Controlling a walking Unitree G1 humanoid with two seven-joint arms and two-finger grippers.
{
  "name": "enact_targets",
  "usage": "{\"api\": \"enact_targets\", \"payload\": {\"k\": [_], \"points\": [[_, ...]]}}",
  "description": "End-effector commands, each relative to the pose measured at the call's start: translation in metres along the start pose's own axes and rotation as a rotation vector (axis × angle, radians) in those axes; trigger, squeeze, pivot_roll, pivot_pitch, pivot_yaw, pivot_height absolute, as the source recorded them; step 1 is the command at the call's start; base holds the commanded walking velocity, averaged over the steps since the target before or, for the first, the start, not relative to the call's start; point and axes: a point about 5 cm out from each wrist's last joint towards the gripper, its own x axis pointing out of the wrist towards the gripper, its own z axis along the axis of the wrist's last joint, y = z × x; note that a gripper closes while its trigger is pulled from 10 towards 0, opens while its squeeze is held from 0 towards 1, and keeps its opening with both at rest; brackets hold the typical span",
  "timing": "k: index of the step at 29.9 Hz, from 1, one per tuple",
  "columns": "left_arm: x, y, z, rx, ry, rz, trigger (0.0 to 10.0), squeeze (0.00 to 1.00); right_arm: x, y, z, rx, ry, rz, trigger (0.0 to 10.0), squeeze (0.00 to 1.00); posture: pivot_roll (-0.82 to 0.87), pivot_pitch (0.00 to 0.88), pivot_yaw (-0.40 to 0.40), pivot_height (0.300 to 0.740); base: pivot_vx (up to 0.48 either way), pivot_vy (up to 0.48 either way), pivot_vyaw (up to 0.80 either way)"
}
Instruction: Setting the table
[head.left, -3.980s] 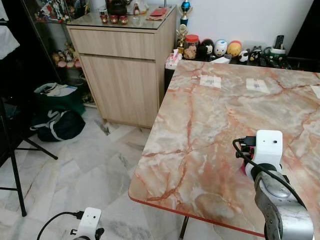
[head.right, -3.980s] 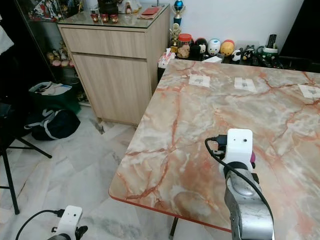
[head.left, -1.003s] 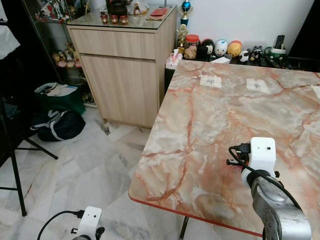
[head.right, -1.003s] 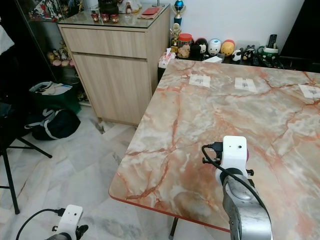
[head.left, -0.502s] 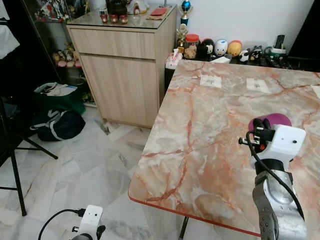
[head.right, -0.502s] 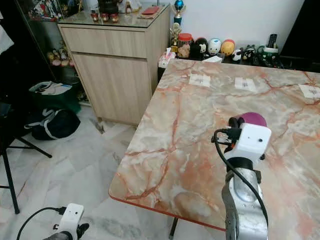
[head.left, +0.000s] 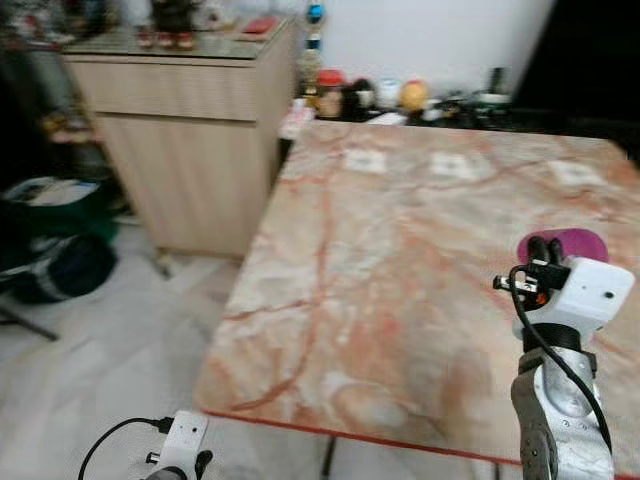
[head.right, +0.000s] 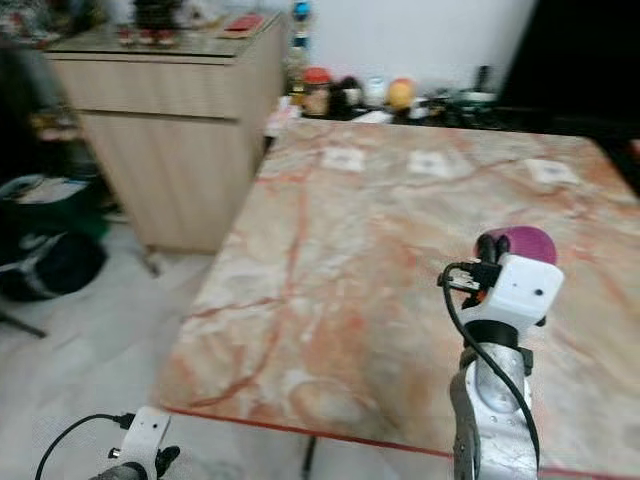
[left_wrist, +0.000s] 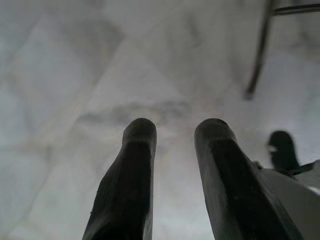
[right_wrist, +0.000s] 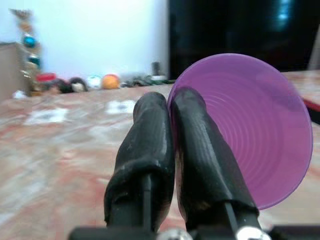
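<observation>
Marble floor (head.left: 90, 370): pale grey-white tiles, left of the table; blurred.
Left gripper (left_wrist: 175, 131): one, hanging low over the floor; its two black fingers (left_wrist: 131, 170) stand a narrow gap apart with nothing between them.
Bags (head.left: 50, 255): dark shapes on the floor at far left; count not resolvable in the blur.
Cabinet (head.left: 185, 130): one, light wood, glass top, standing left of the table's far corner; small items on top, too blurred to count.
Writing: none legible on any surface; blur throughout the head views.
Table (head.left: 400, 250): one, pink-orange veined marble top with a red edge along the near side.
Paper squares (head.left: 364, 159): three, pale, in a row along the table's far side; markings unreadable.
Figurines (head.left: 413, 95): a row of small round items beyond the far table edge, against the white wall; roughly five or six, uncertain.
Right gripper (right_wrist: 169, 107): one, raised above the table's right part; fingers pinched together on the cup's rim.
Purple cup (right_wrist: 250, 130): one, plastic, ridged inside, held off the tabletop with its mouth facing the wrist camera; in the head view it shows just beyond the white wrist housing (head.left: 588, 292).
</observation>
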Motion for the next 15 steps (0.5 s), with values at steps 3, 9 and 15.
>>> {"api": "enact_targets", "payload": {"k": [3,9,15], "points": [[-0.0007,0.0007,-0.0027,0.004,0.007,0.002,10.0,0.0,0.0029,0.0022,0.0049,-0.008,-0.033,0.01,10.0,0.0,0.03,0.0,-0.008,0.74,0.0,-0.48,0.0],[-0.0007,0.0015,-0.0024,0.004,0.008,0.003,10.0,0.0,0.0034,0.0037,0.0059,-0.006,-0.048,0.018,10.0,0.0,0.03,0.0,-0.006,0.74,0.0,-0.48,0.0],[-0.0011,0.0039,-0.0031,0.008,0.013,0.004,10.0,0.0,0.005,0.0031,0.0093,-0.003,-0.068,0.014,10.0,0.0,0.03,0.0,-0.001,0.74,0.0,-0.48,0.0]]}}
